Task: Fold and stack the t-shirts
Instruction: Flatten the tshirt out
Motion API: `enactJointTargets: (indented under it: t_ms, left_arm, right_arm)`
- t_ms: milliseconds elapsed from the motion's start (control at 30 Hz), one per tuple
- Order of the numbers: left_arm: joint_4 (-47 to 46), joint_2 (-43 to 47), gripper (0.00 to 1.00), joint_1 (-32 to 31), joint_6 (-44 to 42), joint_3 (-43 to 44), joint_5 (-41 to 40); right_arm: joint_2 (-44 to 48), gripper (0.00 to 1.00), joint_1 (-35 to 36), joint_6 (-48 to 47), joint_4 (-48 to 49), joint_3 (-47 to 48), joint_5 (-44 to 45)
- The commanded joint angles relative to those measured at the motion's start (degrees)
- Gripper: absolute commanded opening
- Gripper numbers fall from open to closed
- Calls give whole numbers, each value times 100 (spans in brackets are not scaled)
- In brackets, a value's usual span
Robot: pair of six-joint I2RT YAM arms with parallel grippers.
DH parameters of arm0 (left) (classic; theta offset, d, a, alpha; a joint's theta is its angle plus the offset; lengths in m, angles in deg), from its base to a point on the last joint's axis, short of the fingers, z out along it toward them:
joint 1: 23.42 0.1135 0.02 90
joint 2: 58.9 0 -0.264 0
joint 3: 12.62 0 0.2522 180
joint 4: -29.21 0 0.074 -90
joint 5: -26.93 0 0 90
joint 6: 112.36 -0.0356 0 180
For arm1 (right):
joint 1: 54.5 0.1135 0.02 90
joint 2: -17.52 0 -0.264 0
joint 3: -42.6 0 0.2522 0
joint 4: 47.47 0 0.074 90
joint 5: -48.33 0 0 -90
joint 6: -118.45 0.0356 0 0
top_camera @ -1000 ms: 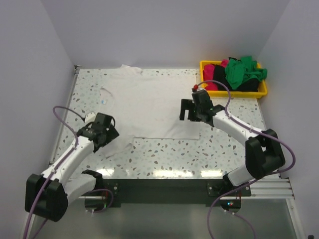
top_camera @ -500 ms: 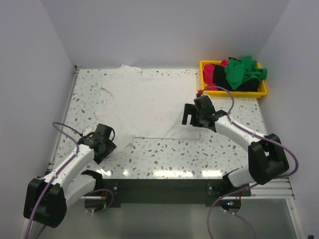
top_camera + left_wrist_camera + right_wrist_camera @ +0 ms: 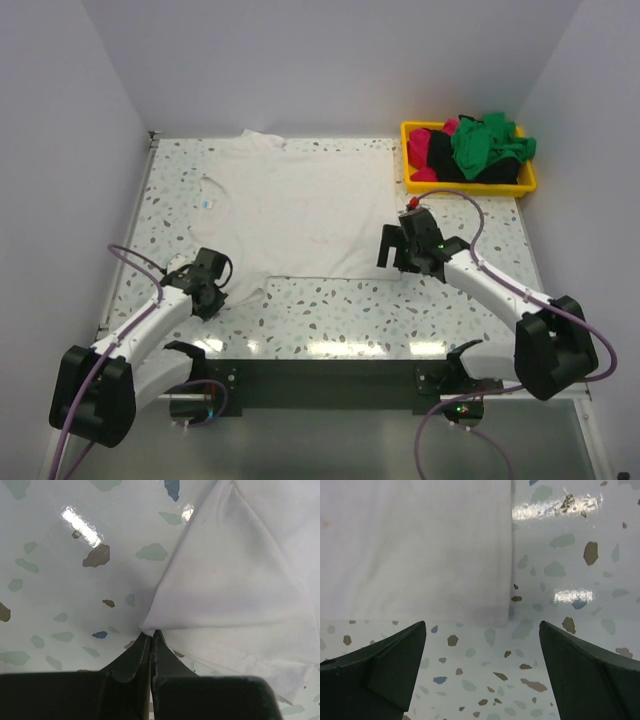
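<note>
Flattening step on the white t-shirt (image 3: 300, 210), and I'm in the middle of it. The shirt lies spread on the table (image 3: 330, 310), filling the far half, with its near hem running across the middle. My left pincer (image 3: 212, 290) sits at the shirt's 8 o'clock, clamped tight on a pointed tip of cloth. In the left wrist view the fingers meet on that tip and the fabric (image 3: 240, 580) fans away toward 1 o'clock.

My right pincer (image 3: 395, 255) hovers at the shirt's 5 o'clock corner with its jaws wide apart and nothing in them. In the right wrist view that hem corner (image 3: 415, 550) lies just past the gap, toward 1 o'clock.

The green shirt (image 3: 485, 145), pink shirt (image 3: 420, 148) and black shirt (image 3: 445, 160) are heaped in the yellow bin (image 3: 415, 127) at 1 o'clock, not yet touched.

Next, as I read it, the right drops and pinches that corner flush to the table, taking one layer only. Then both hands can carry the near hem toward 12 o'clock for the first fold.

Against a second ago, my left has drawn back toward 6 o'clock and closed on the cloth. My right has slid from over the shirt's body down to the hem corner. The bin pile hasn't changed.
</note>
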Motion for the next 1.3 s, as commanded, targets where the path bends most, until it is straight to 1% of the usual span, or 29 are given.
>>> enactJointTargets:
  t_ms: [0, 67, 133, 233, 267, 333, 367, 433, 567, 633, 667, 733, 800, 833, 1000, 1133, 1267]
  left_arm:
    - [-412, -15, 0, 21, 71, -68, -147]
    - [-448, 12, 0, 21, 17, -68, -137]
    - [-431, 99, 0, 21, 9, -68, -155]
    - [-431, 284, 0, 21, -9, -94, -173]
    - [-422, 328, 0, 21, -18, -94, -173]
    - [-457, 407, 0, 21, -35, -138, -173]
    - [-449, 433, 0, 21, -27, -147, -164]
    - [-431, 416, 0, 21, -18, -139, -155]
    - [-238, 390, 0, 21, 61, -68, -164]
    - [-229, 434, 0, 21, 96, -86, -146]
    - [-203, 468, 0, 21, 122, -86, -129]
    - [-176, 512, 0, 21, 97, -60, -32]
    - [-97, 583, 0, 21, 79, -33, 12]
    - [-71, 600, 0, 21, 61, -42, 3]
    - [263, 679, 0, 12, 158, -95, 389]
    - [509, 890, 0, 12, 184, 19, 609]
    - [588, 987, 0, 12, 61, 37, 1101]
  right_arm:
    - [421, 99, -16, 276, -328, -290, 33]
    - [466, 99, -16, 321, -179, -528, -73]
    - [362, 98, -16, 347, 23, -572, -117]
    - [38, 88, -16, 426, 269, -502, -222]
    - [-34, 80, -7, 444, 339, -485, -240]
    - [-253, 73, -16, 532, 515, -493, -223]
    - [-324, 66, -16, 602, 533, -485, -161]
    - [-456, 59, -16, 646, 533, -484, -178]
    - [-562, 57, -16, 655, 472, -572, -179]
    - [-597, 46, -16, 664, 524, -651, -152]
    - [-614, 36, -16, 681, 542, -660, -169]
    - [-606, 24, -16, 681, 577, -695, -205]
    - [-597, 6, -16, 638, 525, -722, -205]
    - [-588, 0, -7, 629, 481, -748, -205]
    - [-378, 0, -16, 532, -19, -844, -310]
    - [26, 0, -16, 435, -494, -924, -380]
    - [343, 0, -16, 391, -828, -1038, -626]
